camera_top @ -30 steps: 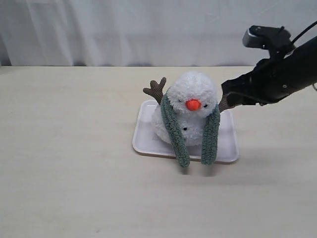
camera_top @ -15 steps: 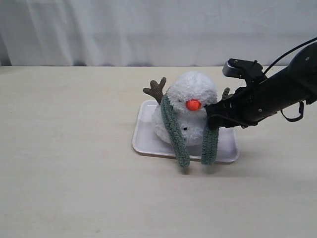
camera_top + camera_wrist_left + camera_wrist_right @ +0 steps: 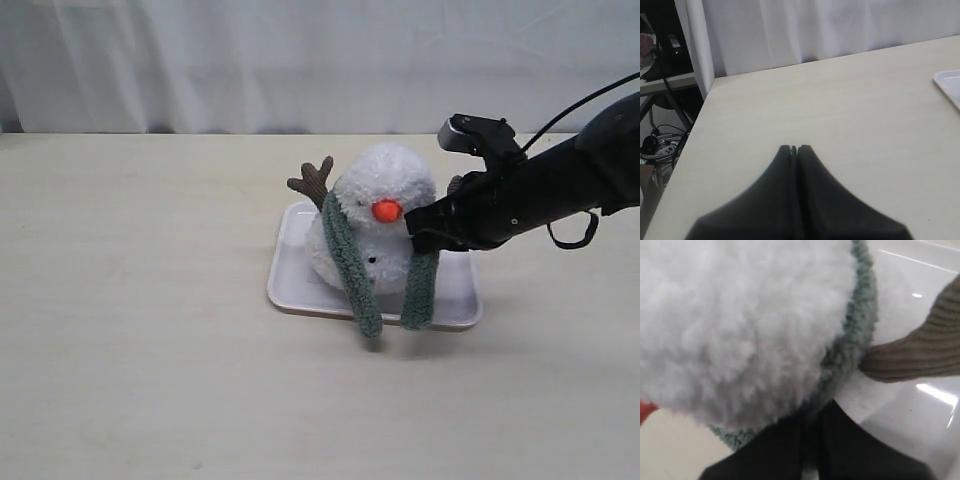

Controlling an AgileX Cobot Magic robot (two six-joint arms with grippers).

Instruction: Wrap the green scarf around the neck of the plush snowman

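The plush snowman [image 3: 385,190] sits on a white tray [image 3: 292,285], nose toward the camera. The green scarf [image 3: 350,265] is draped behind its neck, and both ends hang down its front past the tray's near edge. My right gripper [image 3: 416,234] is pressed against the neck at the top of the right-hand strand, its jaws closed on the scarf. The right wrist view shows white plush [image 3: 740,315], the scarf [image 3: 856,335] curving round it into my right gripper [image 3: 812,412], and a brown twig arm [image 3: 920,355]. My left gripper [image 3: 794,148] is shut and empty over bare table.
The light wooden table [image 3: 130,330] runs wide on all sides of the tray, with a white curtain [image 3: 250,60] behind it. The left wrist view shows the table's corner, a tray corner [image 3: 950,85] and cluttered shelving [image 3: 660,55] beyond the edge.
My right arm came down and left from beside the snowman's head to its neck and closed on the right-hand scarf strand, which shifted slightly left. The snowman's head tipped a little.
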